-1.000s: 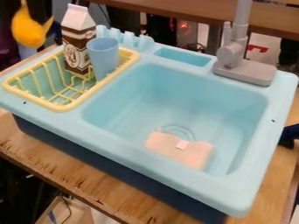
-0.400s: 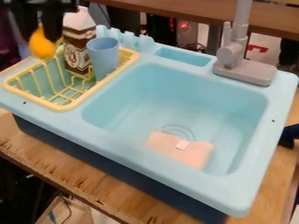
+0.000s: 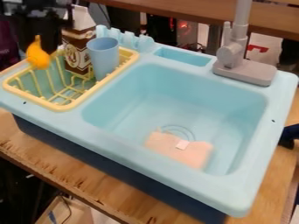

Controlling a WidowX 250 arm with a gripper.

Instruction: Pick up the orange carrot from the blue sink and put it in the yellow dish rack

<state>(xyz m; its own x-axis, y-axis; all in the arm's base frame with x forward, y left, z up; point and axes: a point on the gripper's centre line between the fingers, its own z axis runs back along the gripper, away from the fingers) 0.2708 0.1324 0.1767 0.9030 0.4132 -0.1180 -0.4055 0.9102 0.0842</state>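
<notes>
Pincer (image 3: pixel 38 39) grips the orange toy (image 3: pixel 38 58) by its slim top, so its round end hangs down near the yellow rack (image 3: pixel 58 106), which helps keep carton (image 3: pixel 78 53) and cup (image 3: pixel 103 57) upright

In the upper left of the frame you have the yellow-orange object (image 3: pixel 39 58), smooth-looking and rounded at the bottom, roughly upright, its narrow tip pointing up.

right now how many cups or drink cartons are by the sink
2: a brown-and-white carton standing in the yellow rack, and a blue cup just right of it in the picture, at the same rack. Anything behind them could be hidden.
</notes>
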